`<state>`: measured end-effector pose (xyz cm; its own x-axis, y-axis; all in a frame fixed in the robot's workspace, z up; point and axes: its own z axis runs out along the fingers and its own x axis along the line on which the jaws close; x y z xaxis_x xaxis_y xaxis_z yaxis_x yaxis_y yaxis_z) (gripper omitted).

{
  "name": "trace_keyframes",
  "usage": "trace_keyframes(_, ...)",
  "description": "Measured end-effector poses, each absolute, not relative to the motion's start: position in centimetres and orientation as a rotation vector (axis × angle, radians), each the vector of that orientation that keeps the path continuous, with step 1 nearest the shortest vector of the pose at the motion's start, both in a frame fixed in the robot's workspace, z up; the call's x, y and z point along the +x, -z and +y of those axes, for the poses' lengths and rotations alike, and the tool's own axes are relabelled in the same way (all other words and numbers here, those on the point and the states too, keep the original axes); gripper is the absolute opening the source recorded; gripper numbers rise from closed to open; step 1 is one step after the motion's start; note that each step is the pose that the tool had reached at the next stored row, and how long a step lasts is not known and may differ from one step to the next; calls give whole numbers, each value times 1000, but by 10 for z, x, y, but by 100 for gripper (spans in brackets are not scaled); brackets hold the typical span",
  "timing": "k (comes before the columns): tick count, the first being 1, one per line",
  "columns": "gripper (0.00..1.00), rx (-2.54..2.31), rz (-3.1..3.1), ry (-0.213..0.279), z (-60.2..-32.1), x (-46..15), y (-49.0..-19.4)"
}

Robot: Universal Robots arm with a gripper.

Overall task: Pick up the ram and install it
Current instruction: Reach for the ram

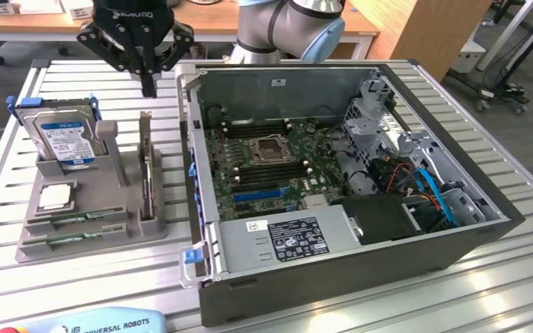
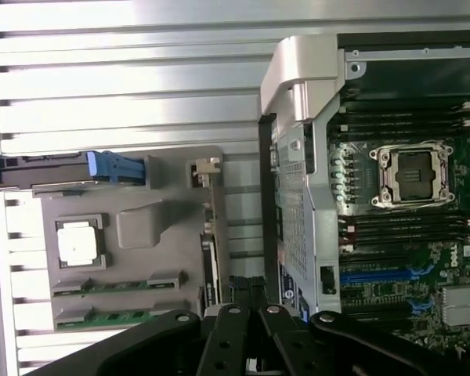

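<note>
Well, the black 2-finger gripper (image 1: 148, 84) hangs shut and empty high up and off to the side of the thin green ram stick (image 1: 144, 163), stood on edge in a grey plastic holder (image 1: 100, 232), presumably for easy pinching.

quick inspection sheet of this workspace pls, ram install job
surface: slatted metal table, bearing a grey holder and an open computer case
job's things: two ram sticks stand on edge in the holder's slots, neither held; motherboard sits exposed in the case
clutter: hard drive standing upright and a processor chip, both in the holder; teach pendant at the table's near edge
grippers: gripper shut and empty, hanging high over the gap between holder and case
cables: blue and red leads inside the case
surroundings: wooden desks behind the table
</note>
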<state>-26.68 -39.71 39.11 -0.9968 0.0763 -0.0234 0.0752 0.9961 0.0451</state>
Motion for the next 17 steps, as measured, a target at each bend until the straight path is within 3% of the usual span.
trace_keyframes(17, 10, 119, 3114, -69, -397, -312, -391)
